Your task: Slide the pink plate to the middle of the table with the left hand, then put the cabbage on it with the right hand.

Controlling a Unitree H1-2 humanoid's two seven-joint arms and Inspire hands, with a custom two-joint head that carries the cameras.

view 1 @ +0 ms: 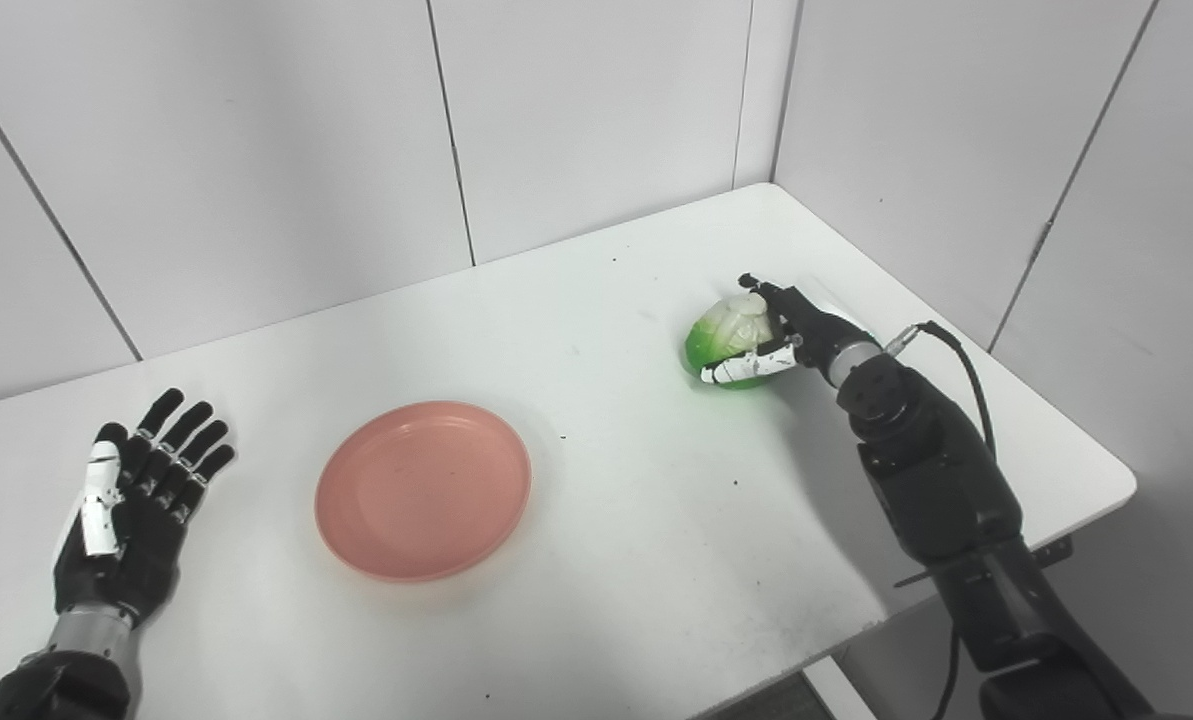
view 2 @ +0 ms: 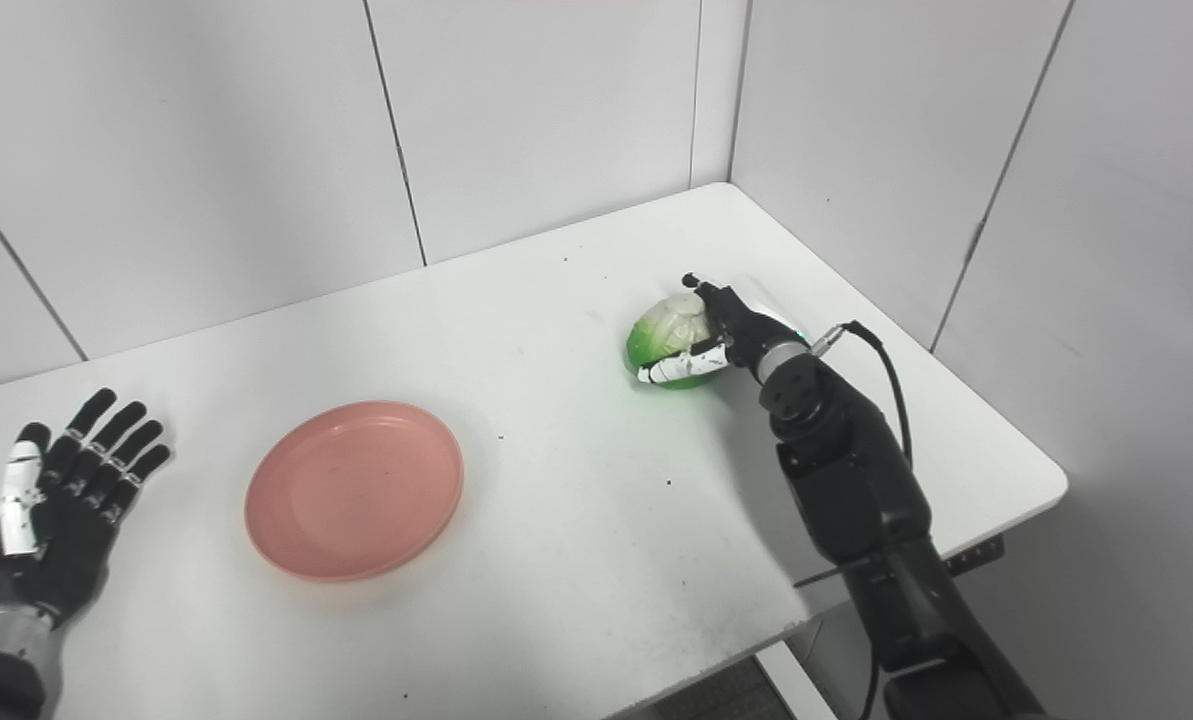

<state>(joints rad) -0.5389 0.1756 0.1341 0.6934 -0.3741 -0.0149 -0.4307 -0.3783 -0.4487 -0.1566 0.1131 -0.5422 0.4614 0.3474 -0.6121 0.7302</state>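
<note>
A round pink plate [view 1: 423, 489] lies flat on the white table [view 1: 596, 560], a little left of its middle, with nothing on it. A green and pale cabbage [view 1: 731, 333] sits at the right side of the table. My right hand [view 1: 788, 335] is around it, fingers behind its top and thumb along its front, not yet shut on it. The cabbage appears to rest on the table surface. My left hand [view 1: 136, 493] lies flat at the left edge of the table, fingers spread and apart, well to the left of the plate and touching nothing.
White wall panels close the table at the back and on the right. The table's right edge [view 1: 1106, 470] runs close to my right arm. A black cable [view 1: 961, 360] loops off the right wrist.
</note>
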